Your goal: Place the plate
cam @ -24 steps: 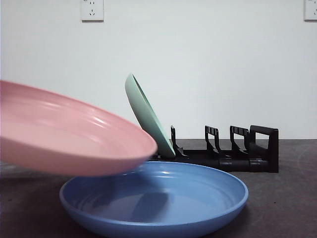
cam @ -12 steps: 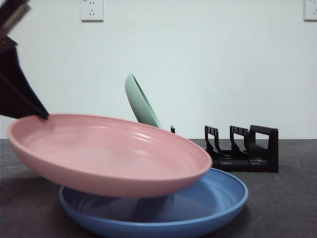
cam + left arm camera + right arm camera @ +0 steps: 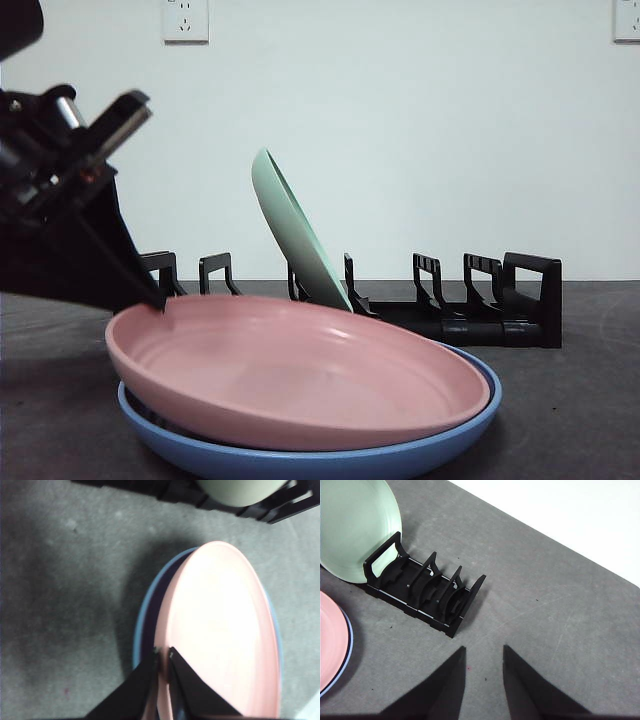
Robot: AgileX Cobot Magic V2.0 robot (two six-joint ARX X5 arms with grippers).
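Note:
A pink plate [image 3: 300, 375] lies on a blue plate [image 3: 300, 462] near the front of the table. My left gripper [image 3: 150, 300] is shut on the pink plate's left rim; its wrist view shows the jaws [image 3: 164, 655] pinching that rim of the pink plate [image 3: 220, 640], with the blue plate [image 3: 142, 630] under it. A green plate [image 3: 295, 235] stands tilted in the black rack [image 3: 450, 310] behind. My right gripper [image 3: 482, 652] is open and empty, above the bare table beside the rack [image 3: 425, 590].
The black rack has free slots to the right of the green plate [image 3: 355, 525] and more slots to its left [image 3: 190, 270]. A white wall with sockets [image 3: 186, 20] stands behind the grey table [image 3: 580, 400].
The left gripper has brought the pink plate rightward and down, from hovering tilted above the blue plate to resting on it. The right arm stays out of the front view.

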